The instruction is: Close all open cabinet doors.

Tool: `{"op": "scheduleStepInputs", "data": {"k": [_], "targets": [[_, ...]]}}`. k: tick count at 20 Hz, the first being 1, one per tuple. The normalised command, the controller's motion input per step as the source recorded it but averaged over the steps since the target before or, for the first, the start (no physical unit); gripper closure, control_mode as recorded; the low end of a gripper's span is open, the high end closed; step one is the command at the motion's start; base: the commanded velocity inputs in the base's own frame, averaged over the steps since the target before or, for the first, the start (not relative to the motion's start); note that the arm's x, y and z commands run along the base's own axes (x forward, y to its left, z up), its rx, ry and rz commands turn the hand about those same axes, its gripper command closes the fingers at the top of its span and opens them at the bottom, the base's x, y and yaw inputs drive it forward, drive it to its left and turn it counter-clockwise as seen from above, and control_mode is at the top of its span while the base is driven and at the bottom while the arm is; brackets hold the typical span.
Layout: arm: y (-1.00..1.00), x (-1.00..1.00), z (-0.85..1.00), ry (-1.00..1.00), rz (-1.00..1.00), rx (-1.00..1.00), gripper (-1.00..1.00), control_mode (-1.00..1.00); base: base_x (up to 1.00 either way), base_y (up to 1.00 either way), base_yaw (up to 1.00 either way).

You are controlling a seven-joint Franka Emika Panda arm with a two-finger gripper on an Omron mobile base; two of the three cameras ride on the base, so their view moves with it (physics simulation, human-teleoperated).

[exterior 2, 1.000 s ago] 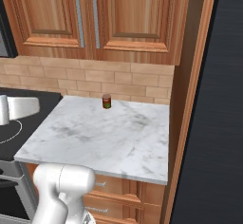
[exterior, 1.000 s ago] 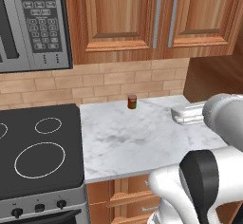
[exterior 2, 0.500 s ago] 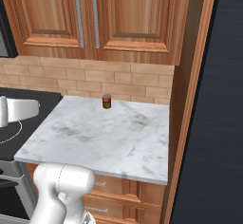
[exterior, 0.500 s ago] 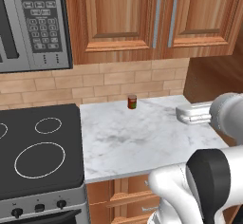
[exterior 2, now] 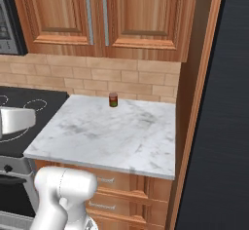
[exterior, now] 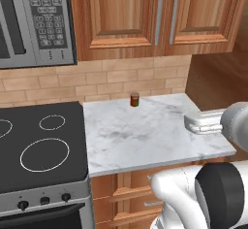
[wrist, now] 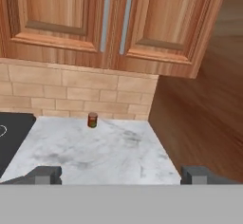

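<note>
Hanging well above and beyond the wide-spread, empty pincer [wrist: 121,174], both cabinet doors [wrist: 114,21] sit flush.

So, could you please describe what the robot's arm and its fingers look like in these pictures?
The arm has glossy white, rounded shells with a large dark grey joint cap. A light grey, flattened hand section juts from a rounded grey link. The fingers are small, blocky and dark grey. No cables or markings are visible.
</note>
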Motion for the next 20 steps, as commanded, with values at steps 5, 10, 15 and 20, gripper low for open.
{"op": "scheduleStepInputs", "data": {"k": [5,10,15,20], "targets": [[0.0,0.0,0.0,0.0,0.0,0.0,-1.0,1.0,-0.69,0.89,0.0],[0.0,0.0,0.0,0.0,0.0,0.0,-1.0,1.0,-0.43,1.0,0.0],[0.0,0.0,0.0,0.0,0.0,0.0,-1.0,1.0,-0.34,1.0,0.0],[0.0,0.0,0.0,0.0,0.0,0.0,-1.0,1.0,-0.33,1.0,0.0]]}}
